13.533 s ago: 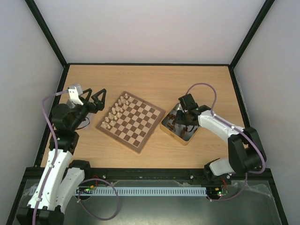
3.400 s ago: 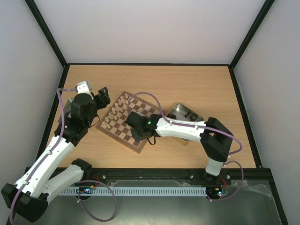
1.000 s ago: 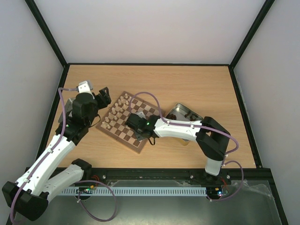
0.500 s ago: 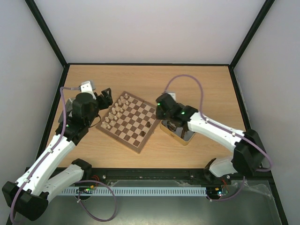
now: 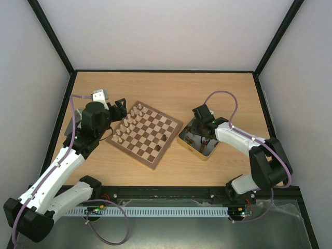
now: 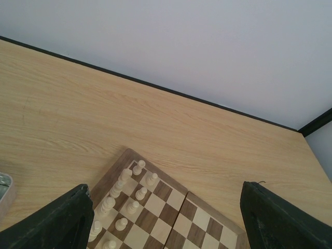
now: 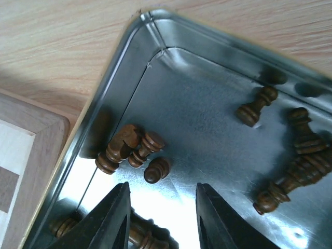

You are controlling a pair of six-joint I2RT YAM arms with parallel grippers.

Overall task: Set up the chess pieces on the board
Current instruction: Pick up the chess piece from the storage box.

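While most of the dark pieces [image 7: 129, 150] lie on their sides in the tin [image 7: 197, 93], the right gripper [image 7: 162, 189] hangs over its left corner with its fingers parted and nothing between them. The left gripper [image 6: 166, 189] hovers above the far left corner of the board [image 5: 129, 154], spread wide and empty too.

The pale pieces [image 5: 127, 124] stand in two rows along the board's left side. Two dark pieces stand on squares near its right edge. The tin sits just right of the board, its corner close to the brown rim.

Judging by their look, these figures are light, stiff turned wood, smooth and round, so they will likely roll or skid on the shiny metal if nudged from one side. Three of them lie bunched against the tin's left wall, touching one another. A short one [image 7: 157, 170] rests just beside that bunch, closest to the gap between the fingers. Another [image 7: 257, 107] lies alone toward the far side, and more are piled at the right [image 7: 301, 155].

A good hold would be across the narrow waist under the head, with the fingers square to the piece's length. A lone piece looks the safer pick, since closing on the bunch could catch two at once. Little squeeze should be needed, though a tapered stem may slip out if it is pinched off centre.
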